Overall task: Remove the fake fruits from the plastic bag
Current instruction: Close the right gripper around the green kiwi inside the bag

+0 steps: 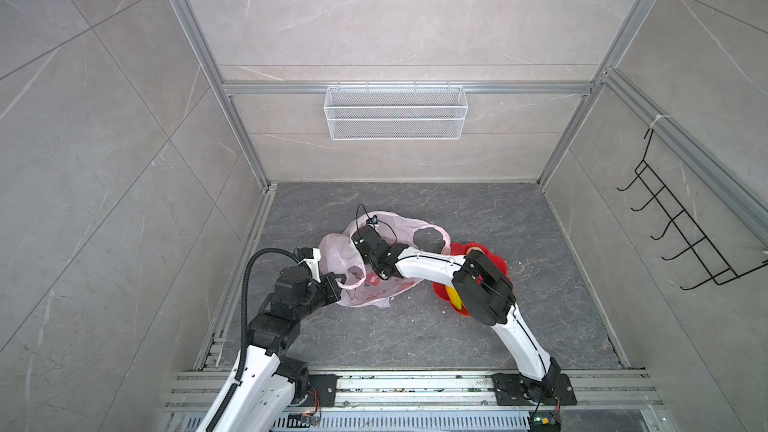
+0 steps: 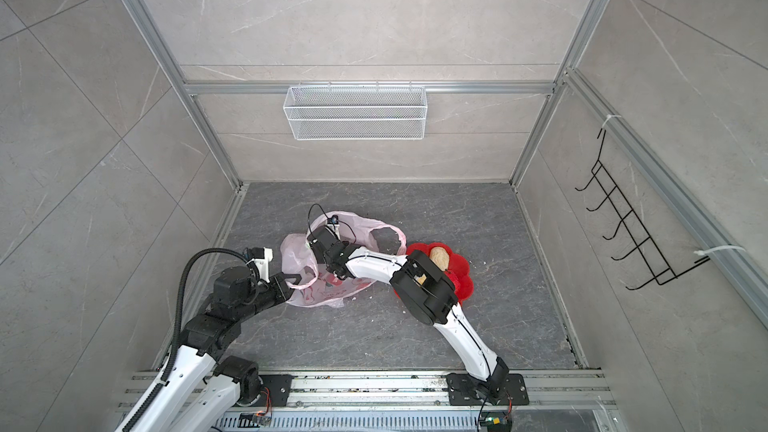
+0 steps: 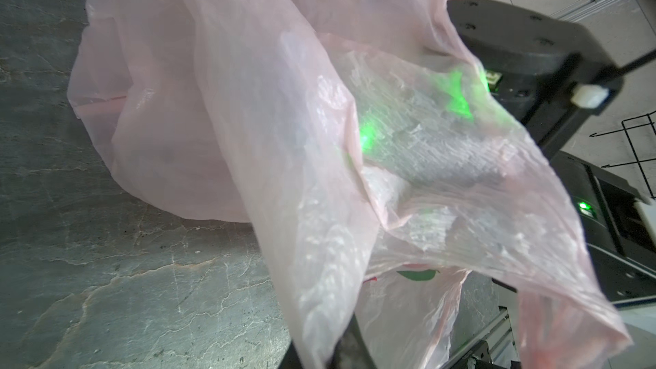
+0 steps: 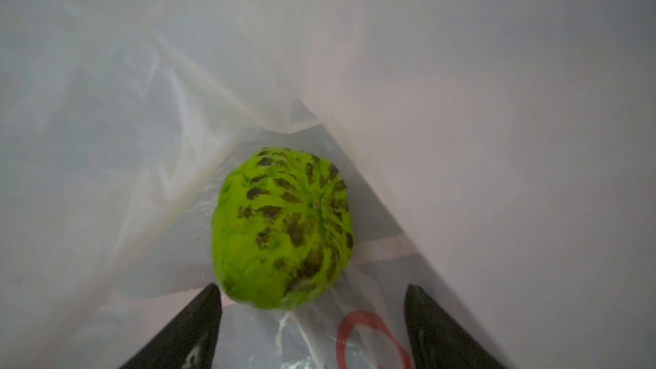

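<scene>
**Green fruit just ahead of the open right hand, inside the bag**

The right hand (image 4: 311,289) is inside the plastic bag (image 1: 370,297), jaws spread wide, holding nothing. The bumpy green fruit (image 4: 280,228) lies on the bag's floor just past the fingers (image 4: 191,324). It is along the line of reach but off-centre, almost touching one finger and well apart from the other. Its long axis runs roughly with the approach, so the narrower width faces the jaws. Judgement: a short advance with a slight sideways correction should centre it.

The left hand (image 1: 338,282) is clamped shut on the bag's rim, on the side toward the left edge of the surface (image 1: 415,338), lifting the mouth. The right arm is the nearer one.

Room: the film walls close in beside the fruit and meet behind it, so plastic could get pinched along with it. The red dish (image 2: 461,280) sits just beside the bag, toward the right edge, already holding a banana (image 1: 454,299) and a beige piece (image 2: 439,257). Bare surface lies toward the front edge.
</scene>
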Controlling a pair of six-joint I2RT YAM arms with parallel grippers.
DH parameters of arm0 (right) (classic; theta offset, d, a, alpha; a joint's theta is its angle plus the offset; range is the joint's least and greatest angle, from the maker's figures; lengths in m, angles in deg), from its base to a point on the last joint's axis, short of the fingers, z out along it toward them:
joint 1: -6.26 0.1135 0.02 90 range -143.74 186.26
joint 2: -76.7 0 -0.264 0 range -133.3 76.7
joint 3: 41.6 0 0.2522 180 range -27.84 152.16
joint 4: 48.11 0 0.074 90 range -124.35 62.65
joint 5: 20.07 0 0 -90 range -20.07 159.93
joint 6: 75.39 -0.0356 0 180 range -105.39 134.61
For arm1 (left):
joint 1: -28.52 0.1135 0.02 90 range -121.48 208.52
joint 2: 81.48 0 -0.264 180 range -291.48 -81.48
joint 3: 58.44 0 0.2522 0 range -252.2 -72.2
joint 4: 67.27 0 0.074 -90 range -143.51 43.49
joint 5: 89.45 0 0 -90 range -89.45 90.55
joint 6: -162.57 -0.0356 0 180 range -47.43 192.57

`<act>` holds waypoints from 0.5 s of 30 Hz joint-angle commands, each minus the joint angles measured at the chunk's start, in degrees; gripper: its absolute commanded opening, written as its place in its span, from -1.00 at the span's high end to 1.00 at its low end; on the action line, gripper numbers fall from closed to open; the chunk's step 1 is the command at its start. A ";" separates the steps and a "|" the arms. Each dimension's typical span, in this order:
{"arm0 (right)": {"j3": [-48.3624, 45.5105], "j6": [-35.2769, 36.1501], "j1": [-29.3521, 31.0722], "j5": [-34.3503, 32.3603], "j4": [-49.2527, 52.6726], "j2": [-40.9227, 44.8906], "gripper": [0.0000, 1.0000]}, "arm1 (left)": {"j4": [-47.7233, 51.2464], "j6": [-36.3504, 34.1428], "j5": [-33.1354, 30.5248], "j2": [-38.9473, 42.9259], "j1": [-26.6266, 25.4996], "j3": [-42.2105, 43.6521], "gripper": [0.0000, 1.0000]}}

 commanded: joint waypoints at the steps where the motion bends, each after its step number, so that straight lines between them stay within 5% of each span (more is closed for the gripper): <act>1: 2.42 -1.11 -0.28 1.72 -1.35 -2.21 -0.66 | -2.50 -1.64 3.55 0.28 -0.16 0.11 1.00; 15: 6.47 0.03 -0.54 5.95 -5.81 -6.80 -0.66 | -4.43 -1.70 6.57 -1.05 -0.14 0.80 1.00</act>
